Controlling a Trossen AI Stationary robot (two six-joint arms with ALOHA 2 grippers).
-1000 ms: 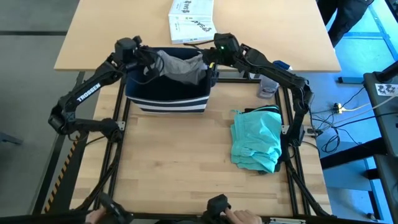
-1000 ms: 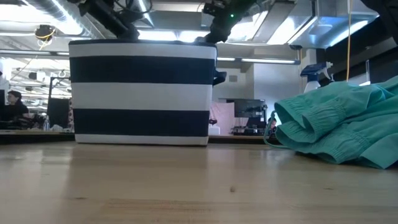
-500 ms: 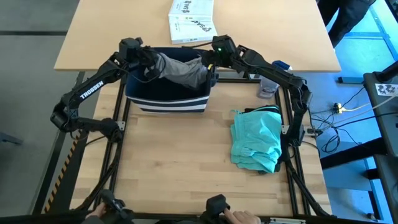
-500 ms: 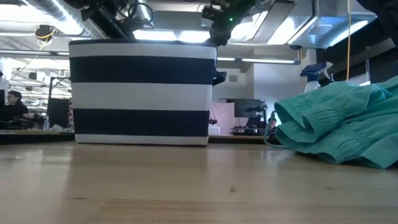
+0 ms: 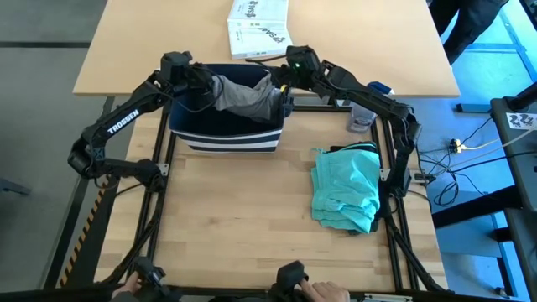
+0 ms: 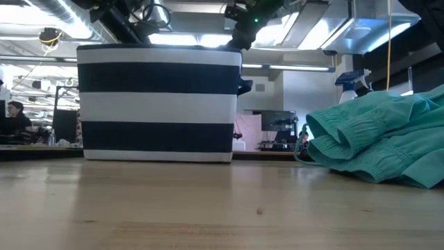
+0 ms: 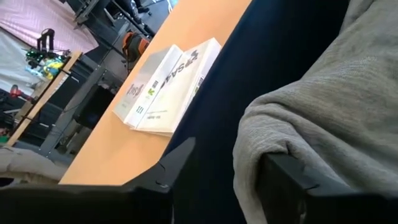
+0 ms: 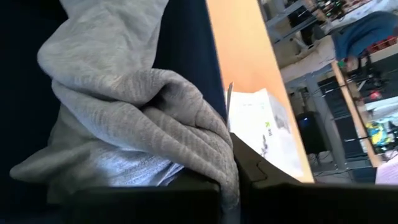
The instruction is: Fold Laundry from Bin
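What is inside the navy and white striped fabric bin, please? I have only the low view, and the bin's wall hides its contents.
Observer: A grey cloth garment lies bunched in the bin, rising just above its rim.
Operator: Thank you. Is either gripper on it?
Observer: Yes, the right wrist view shows the right gripper shut on a fold at the garment's right end.
Operator: And the left one?
Observer: The left gripper is inside the bin at the garment's left end, right against the grey cloth.
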